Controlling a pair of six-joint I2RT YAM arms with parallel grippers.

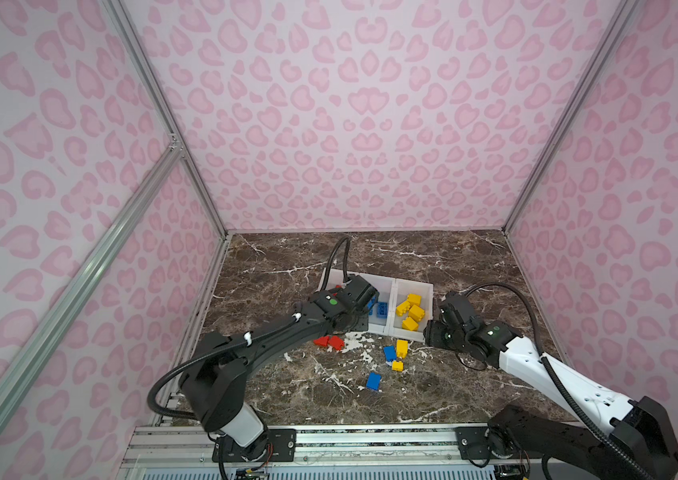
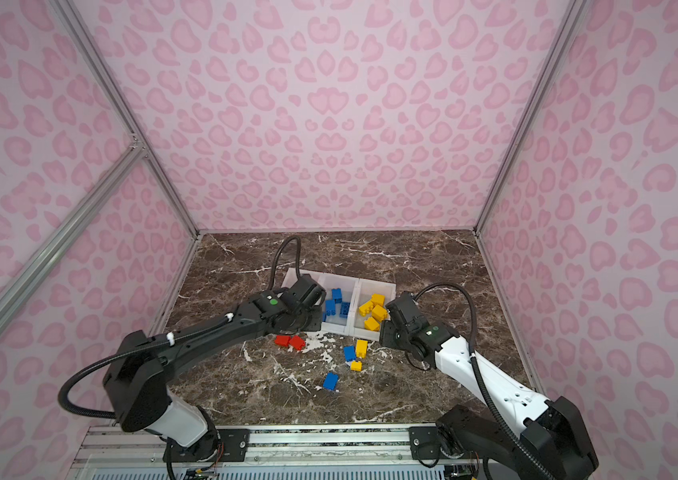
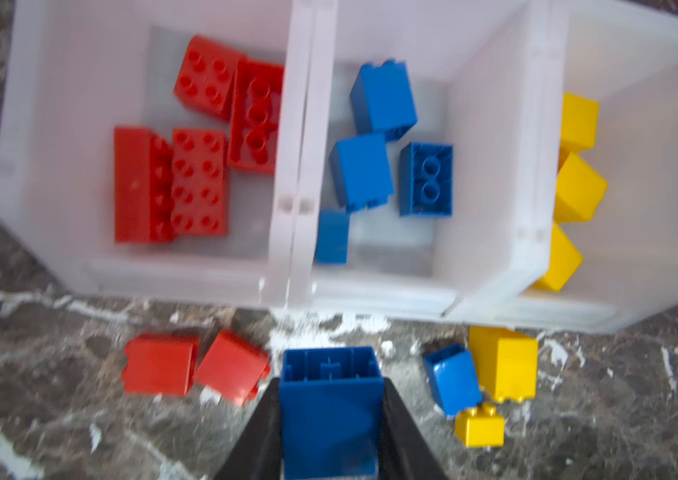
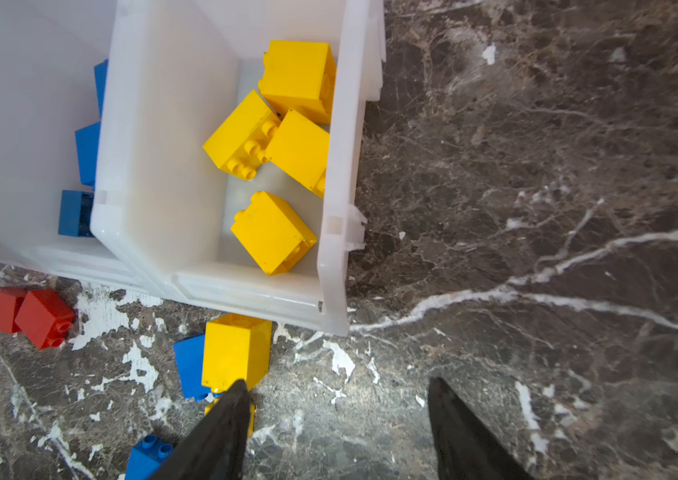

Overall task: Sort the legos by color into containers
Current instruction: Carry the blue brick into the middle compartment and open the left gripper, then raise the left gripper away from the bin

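1. The left pincer (image 3: 329, 392) is pinching a blue brick (image 3: 330, 424), one finger flat on each side wall, the brick's hollow underside in view of the wrist camera. The brick looks lifted off the desk (image 3: 59, 415).
2. Just beyond the tips runs the near wall of the three joined white bins. The blue bin (image 3: 491, 137), holding four blue bricks, lies ahead. Its shared wall with the red bin (image 3: 17, 166) is almost in line with the held brick.
3. The step in hand appears to be carrying this blue brick to the blue bin. The next move calls for going forward and a little towards the robot's right, so the brick clears both the near wall and that shared wall before the fingers part. Released too early, it could tip into the red bin or land back on the desk.
4. Farther out on the desk, two red bricks (image 3: 161, 365) lie touching each other on the pincer's left. On its right a loose blue brick (image 3: 451, 380) leans against a tall yellow brick (image 3: 503, 363), with a small yellow brick (image 3: 479, 426) beside them. Another blue brick (image 1: 373, 381) lies nearer the robot.
5. The right pincer (image 4: 337, 415) is spread and empty, low over bare desk by the outer corner of the yellow bin (image 4: 345, 166). Whether one finger touches the tall yellow brick cannot be told.
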